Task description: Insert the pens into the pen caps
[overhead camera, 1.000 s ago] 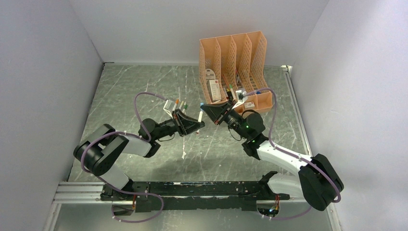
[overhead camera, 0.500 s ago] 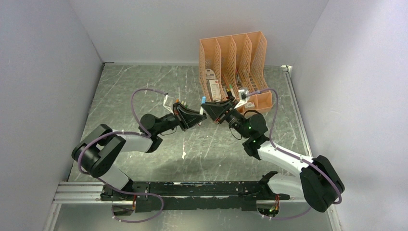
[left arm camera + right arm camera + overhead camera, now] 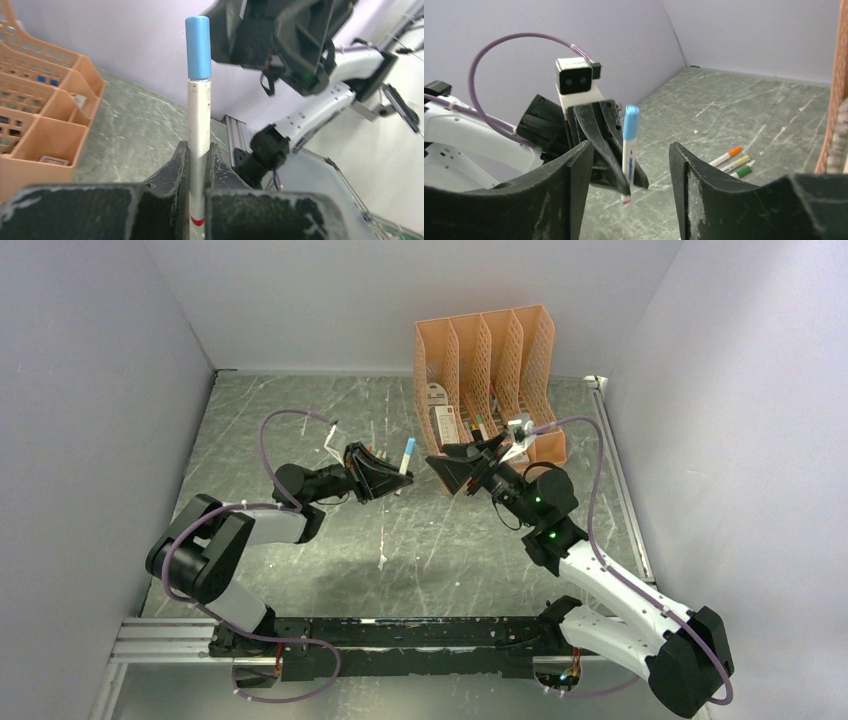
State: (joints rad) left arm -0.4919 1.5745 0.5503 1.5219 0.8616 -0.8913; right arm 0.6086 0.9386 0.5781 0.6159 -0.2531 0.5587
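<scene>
While my left gripper (image 3: 198,152) is clenching the pen (image 3: 198,115) upright, blue cap (image 3: 198,47) topmost, my right gripper (image 3: 446,468) is gaping released. It is facing the pen from the surface's right-edge side.

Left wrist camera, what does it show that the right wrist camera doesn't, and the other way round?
Only the left wrist view shows the right arm and the organiser with its open compartments. Only the right wrist view, looking past the open right hand, shows three loose pens lying on the table and the left wrist's camera. Both show the blue-capped pen clamped in the left hand.
</scene>
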